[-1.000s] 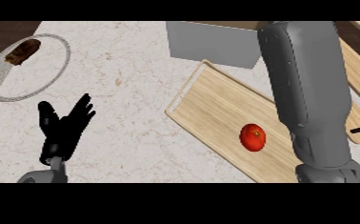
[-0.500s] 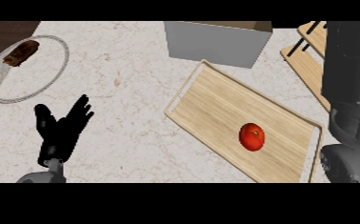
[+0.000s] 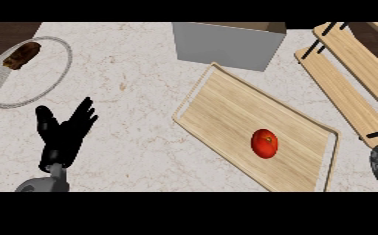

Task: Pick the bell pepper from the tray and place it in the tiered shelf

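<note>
Only one bell pepper (image 3: pixel 265 143), one tray (image 3: pixel 221 99).

Free room: wide bare counter (image 3: pixel 140 94) in centre, btwn plate (image 3: pixel 44 86) at far left and wooden tray (image 3: pixel 221 104) at right. Tray rim low, nothing over it; red bell pepper (image 3: pixel 264 143) sits alone on it, open on all sides, approach from above unblocked. Obstacles: grey box (image 3: pixel 229 44) just beyond tray's far corner; tiered shelf (image 3: pixel 343 79) at right edge w/ black posts, near tray's right side. Left hand (image 3: pixel 65 134) rests open at lower left, well apart from tray.
</note>
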Available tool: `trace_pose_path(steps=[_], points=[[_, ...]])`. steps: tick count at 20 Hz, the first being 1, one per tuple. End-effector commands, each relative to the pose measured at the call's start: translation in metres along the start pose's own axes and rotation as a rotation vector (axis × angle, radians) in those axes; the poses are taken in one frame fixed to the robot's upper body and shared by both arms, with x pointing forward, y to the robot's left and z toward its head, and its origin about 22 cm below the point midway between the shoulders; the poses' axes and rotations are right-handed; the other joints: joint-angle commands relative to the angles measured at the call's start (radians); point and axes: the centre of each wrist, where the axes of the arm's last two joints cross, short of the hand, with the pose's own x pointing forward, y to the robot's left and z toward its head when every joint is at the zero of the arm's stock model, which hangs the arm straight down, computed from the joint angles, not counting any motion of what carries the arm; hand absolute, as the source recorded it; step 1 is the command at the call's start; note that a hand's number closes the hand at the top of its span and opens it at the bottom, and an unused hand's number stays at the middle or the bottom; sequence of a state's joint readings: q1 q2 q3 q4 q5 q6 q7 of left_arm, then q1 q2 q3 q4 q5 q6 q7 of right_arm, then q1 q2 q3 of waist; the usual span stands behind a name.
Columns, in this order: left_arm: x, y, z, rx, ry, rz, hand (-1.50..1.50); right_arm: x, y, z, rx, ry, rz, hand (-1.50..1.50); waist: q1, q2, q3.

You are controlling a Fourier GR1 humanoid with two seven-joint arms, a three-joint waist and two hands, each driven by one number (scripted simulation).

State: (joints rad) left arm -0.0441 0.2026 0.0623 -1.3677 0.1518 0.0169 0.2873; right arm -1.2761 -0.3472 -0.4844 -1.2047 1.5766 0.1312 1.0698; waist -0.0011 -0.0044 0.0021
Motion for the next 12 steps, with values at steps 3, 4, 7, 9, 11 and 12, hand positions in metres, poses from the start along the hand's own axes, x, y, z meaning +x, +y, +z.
trace_pose_path(steps=[3,4,7,9,11,12], points=[[-0.009,-0.010,-0.001,-0.020,0.028,0.002,0.00,-0.026,-0.002,-0.028,0.093,0.061,0.103,1.50,-0.006,0.000,-0.002],[-0.008,-0.019,0.003,-0.020,0.026,0.010,0.00,-0.018,0.009,-0.041,0.071,0.076,0.105,1.50,0.011,0.005,-0.002],[-0.015,0.004,0.000,-0.014,0.025,0.009,0.00,-0.042,0.009,-0.055,0.081,0.052,0.129,1.50,0.001,0.004,-0.003],[-0.016,-0.012,0.003,-0.012,0.028,-0.004,0.00,-0.045,0.017,-0.064,0.070,0.064,0.138,1.50,0.006,0.005,-0.002],[-0.003,-0.002,0.005,-0.006,0.035,-0.023,0.00,-0.053,0.024,-0.072,0.073,0.084,0.125,1.50,0.010,0.005,-0.002],[-0.003,0.001,-0.006,-0.027,0.025,0.003,0.00,-0.060,0.030,-0.076,0.054,0.090,0.103,1.50,0.008,0.007,-0.002]])
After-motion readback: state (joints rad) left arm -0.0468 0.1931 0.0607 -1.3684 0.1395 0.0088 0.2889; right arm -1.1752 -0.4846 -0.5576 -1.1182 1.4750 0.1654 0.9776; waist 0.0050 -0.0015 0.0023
